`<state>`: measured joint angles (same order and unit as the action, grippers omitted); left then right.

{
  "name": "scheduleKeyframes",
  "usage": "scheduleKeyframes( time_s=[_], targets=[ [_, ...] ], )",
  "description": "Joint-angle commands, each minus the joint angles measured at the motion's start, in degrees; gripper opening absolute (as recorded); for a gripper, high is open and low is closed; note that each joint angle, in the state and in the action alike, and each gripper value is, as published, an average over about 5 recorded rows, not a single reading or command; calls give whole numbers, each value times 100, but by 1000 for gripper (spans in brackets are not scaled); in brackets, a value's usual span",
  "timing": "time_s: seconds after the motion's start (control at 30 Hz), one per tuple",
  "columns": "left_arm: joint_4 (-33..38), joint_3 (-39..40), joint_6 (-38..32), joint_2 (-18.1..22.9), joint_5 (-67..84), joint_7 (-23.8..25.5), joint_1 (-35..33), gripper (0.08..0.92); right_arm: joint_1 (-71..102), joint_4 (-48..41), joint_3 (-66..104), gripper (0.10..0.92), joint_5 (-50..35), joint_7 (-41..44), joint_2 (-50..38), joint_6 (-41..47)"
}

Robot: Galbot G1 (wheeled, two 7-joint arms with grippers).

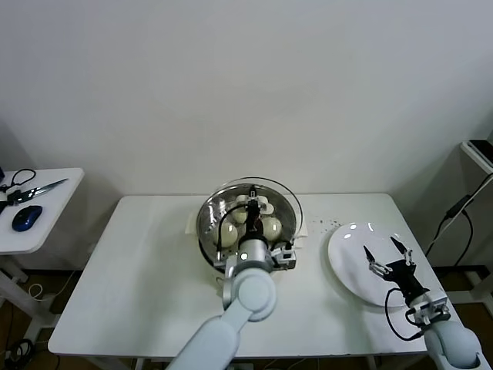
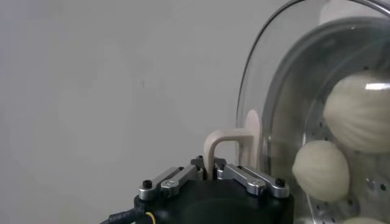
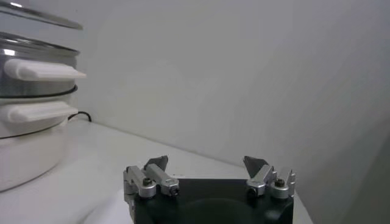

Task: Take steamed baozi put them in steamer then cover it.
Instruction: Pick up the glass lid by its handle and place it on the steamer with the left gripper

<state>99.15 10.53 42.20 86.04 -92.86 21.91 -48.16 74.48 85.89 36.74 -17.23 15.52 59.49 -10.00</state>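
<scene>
Glass cover [image 1: 258, 202] sits tilted over the steamer [image 1: 212, 231], left claw [image 2: 213, 173] clamped on its white handle [image 2: 228, 146]. Baozi [image 2: 359, 112] are inside. Covering step; next, level and seat it. Right claw [image 1: 387, 258] idles spread over the plate [image 1: 347, 254].

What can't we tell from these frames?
- Baozi count: in the head view the left gripper and the cover hide part of the steamer; three steamed baozi show clearly.
- Whether the cover will seat properly: no view settles it.
- Right gripper: the plate beneath is cut off in the right wrist view.
</scene>
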Motion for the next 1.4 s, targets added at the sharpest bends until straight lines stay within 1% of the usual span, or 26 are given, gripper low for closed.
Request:
scheduleKeyframes(
  time_s=[0.03,0.5,1.07,1.4],
  targets=[
    [-335,-94,280,105,70,-18,75,154,-11,-19,1,823,54,21,14,-11],
    [-419,-151,280,94,153,-31,88,154,-14,-46,5,823,162,67,18,-43],
    [-421,-107,280,-20,246,-24,31,154,-32,-37,13,823,246,93,6,-52],
    [-455,-98,280,-50,305,-124,45,154,-36,-49,16,823,293,117,19,-68]
  ],
)
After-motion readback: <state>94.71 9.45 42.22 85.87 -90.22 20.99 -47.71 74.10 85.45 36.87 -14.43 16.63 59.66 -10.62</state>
